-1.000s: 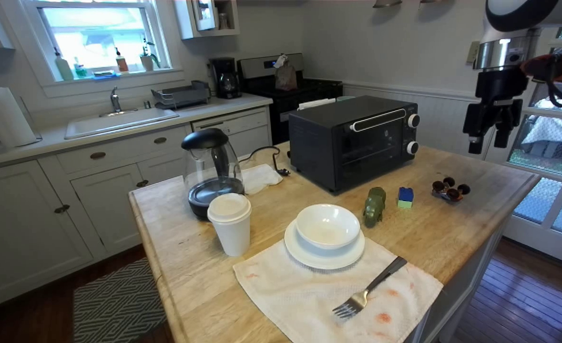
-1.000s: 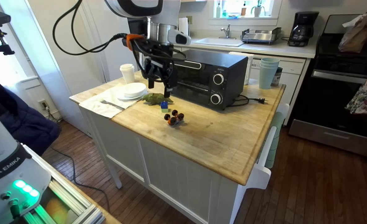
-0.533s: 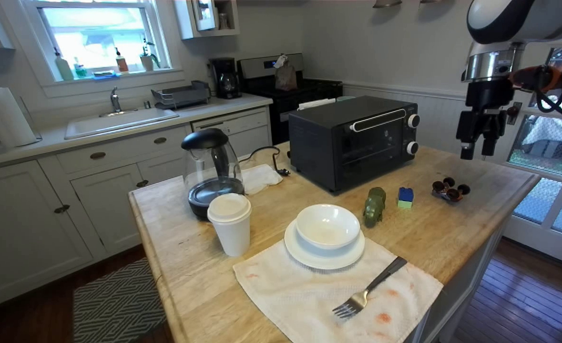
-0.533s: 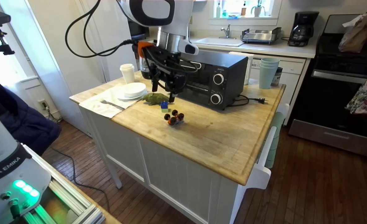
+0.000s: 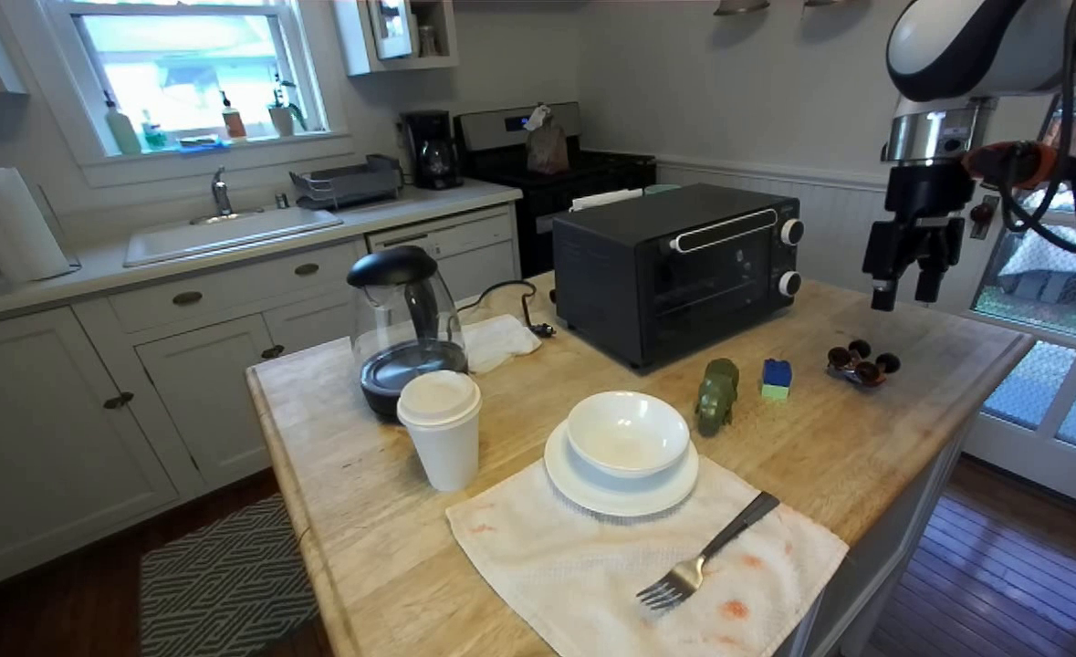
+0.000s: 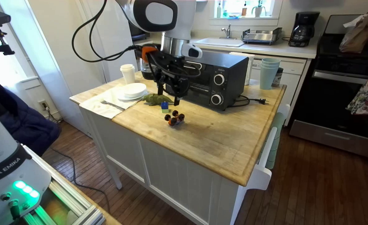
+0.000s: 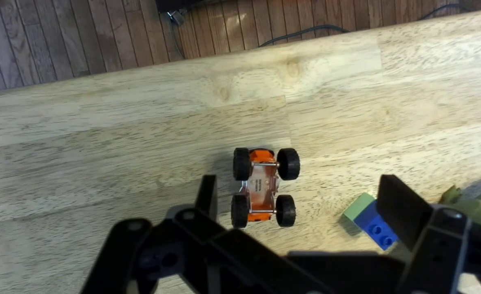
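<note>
Pale wooden boards top the kitchen island. Above them hangs the pincer, its fingers spread wide, holding and touching nothing. Nearest below it, a toy car lies upside down on the wood, wheels in the air; in the wrist view it shows between the fingers, closer to the left one. It looks light and stiff, likely hard plastic with metal axles, and hardly fragile apart from those thin rods. Wheels could turn under a squeeze and let it slip, so the sides of the body, between front and rear wheels, seem the surest hold. To its right in that view sits a blue-and-green brick, well apart, then a green animal figure farther right. In an exterior view, a toaster oven stands at the far side; nearer, a bowl rests on a plate.
</note>
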Available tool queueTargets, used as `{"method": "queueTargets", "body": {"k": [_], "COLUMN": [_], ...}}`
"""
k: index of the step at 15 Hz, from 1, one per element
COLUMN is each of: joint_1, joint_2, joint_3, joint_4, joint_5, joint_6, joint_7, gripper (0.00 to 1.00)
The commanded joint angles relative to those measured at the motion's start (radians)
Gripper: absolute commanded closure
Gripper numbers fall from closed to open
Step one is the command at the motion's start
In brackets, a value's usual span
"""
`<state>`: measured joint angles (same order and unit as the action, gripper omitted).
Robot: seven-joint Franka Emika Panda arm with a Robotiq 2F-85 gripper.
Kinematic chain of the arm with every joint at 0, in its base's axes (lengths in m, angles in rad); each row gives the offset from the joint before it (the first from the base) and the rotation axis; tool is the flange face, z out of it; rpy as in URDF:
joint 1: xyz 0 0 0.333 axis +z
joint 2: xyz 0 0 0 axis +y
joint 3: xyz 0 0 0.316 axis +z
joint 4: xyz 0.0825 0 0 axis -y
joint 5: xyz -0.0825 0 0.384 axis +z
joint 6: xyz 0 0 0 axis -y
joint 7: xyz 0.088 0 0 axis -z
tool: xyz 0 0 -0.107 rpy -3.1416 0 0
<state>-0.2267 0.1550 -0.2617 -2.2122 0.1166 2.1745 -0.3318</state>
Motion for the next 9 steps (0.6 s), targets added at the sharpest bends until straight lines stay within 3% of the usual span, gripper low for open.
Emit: {"method": "queueTargets", "body": {"k": [1, 9], "joint_1": [-0.022, -0.018], "joint_2": [0.076, 0.214], "joint_3": [0.022, 0.032], "joint_4": [0.049, 0.129], "joint_5": [0.006, -0.035], "joint_6": [0.036, 0.098], "joint_7": [0.012, 0.127], "gripper": [0.0, 0.0]}}
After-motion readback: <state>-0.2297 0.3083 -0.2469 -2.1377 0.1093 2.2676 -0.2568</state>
